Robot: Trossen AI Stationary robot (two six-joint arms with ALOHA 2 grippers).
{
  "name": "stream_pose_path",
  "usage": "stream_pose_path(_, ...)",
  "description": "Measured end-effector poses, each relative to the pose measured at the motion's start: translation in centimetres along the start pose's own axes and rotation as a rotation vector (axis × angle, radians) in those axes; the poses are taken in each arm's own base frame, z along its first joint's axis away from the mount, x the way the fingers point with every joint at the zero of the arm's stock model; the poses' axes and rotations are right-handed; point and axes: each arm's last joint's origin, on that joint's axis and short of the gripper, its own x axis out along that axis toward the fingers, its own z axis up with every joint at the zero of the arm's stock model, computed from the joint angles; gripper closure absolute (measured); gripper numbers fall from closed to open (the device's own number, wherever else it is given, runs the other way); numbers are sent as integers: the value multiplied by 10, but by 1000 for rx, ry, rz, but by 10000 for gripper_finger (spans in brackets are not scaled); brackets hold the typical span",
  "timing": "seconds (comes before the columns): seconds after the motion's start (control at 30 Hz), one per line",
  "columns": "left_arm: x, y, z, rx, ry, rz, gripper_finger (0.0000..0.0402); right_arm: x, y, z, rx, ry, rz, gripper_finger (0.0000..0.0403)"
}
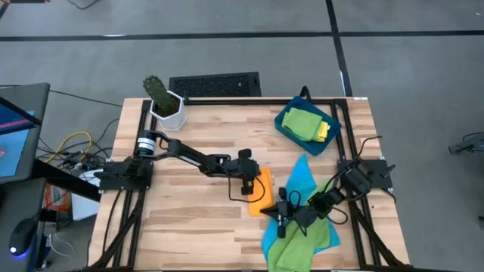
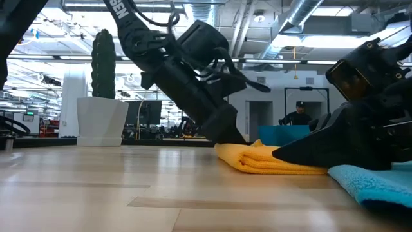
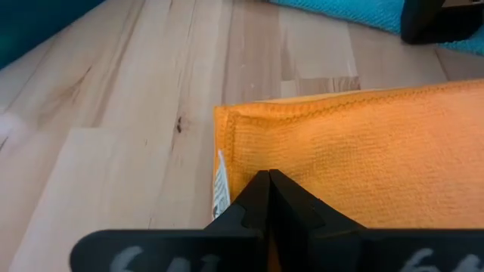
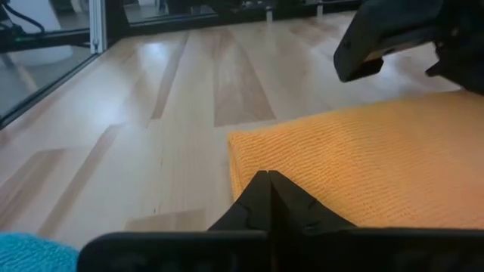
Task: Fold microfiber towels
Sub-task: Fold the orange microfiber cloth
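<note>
Pincers are pressing together on the orange towel point(image 1: 262, 193) mid-tabletop point(image 1: 189, 227): left pincer point(image 1: 246, 189) closed at its far edge, right pincer point(image 1: 282, 217) closed at its near corner, with the towel's long axis running between them.

bare wood lies open to the left of the orange towel point(image 1: 262, 190), all the way to the table's point(image 1: 189, 219) left edge. on that towel both closed grippers, left point(image 1: 247, 189) and right point(image 1: 281, 219), block the way. to its right, the blue towel point(image 1: 306, 181) and green towel point(image 1: 295, 249) cover the boards. beyond it stand the tray point(image 1: 285, 125) and the cactus pot point(image 1: 168, 112).
</note>
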Motion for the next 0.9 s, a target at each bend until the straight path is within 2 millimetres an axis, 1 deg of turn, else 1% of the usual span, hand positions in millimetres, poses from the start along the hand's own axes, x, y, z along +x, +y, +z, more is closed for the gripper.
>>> stream_pose_path(0.17, 1, 7, 0, -11, 2, 10, 401, 0, 0, 1, 0, 0, -4, 384)
stream_pose_path(0.23, -1, 9, 2, -12, -2, 14, 401, -1, 0, 7, -3, -14, -3, 380)
stream_pose_path(0.3, -7, 12, 9, -12, -16, 25, 401, -4, 3, 17, -50, -34, 14, 378)
stream_pose_path(0.4, -23, 13, 26, -13, -75, 32, 401, -8, 8, 40, -93, -108, 38, 383)
stream_pose_path(0.5, -36, 11, 39, 4, -120, 22, 401, -1, 3, 46, -154, -103, 19, 387)
stream_pose_path(0.57, -37, 9, 42, 18, -149, 10, 401, 7, 0, 49, -155, -95, 44, 386)
stream_pose_path(0.63, -33, 7, 40, 32, -174, -21, 401, 20, -2, 49, -141, -85, 93, 381)
stream_pose_path(0.73, -18, 7, 30, 48, -179, -45, 401, 35, -9, 39, -137, -50, 102, 377)
stream_pose_path(0.9, 5, 16, 11, 45, -147, -30, 401, 43, -19, 19, -64, -5, 124, 387)
